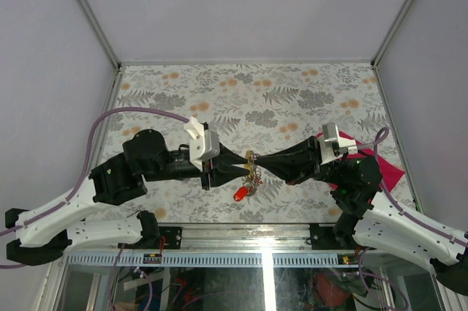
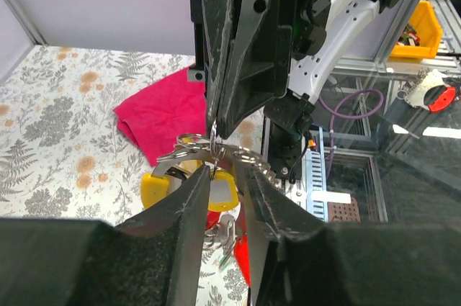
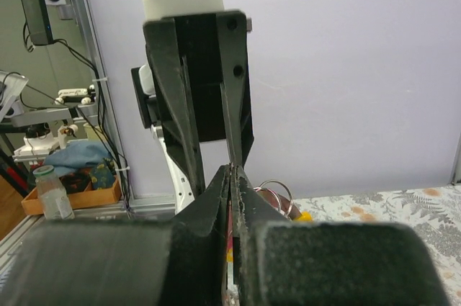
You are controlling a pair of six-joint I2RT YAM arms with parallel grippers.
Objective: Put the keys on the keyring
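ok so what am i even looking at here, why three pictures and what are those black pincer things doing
These are two robot arms bolted at the near edge of a flower-patterned table. The overhead picture looks down on both; the other two come from cameras on each wrist, so each shows its own fingers up close. The left end effector and right end effector meet tip to tip above the table. Between them hangs the keyring, carrying keys with yellow and red heads. The right end effector is pinched shut on the keyring; the left one's jaws stand slightly apart around it. A magenta cloth lies on the table behind.
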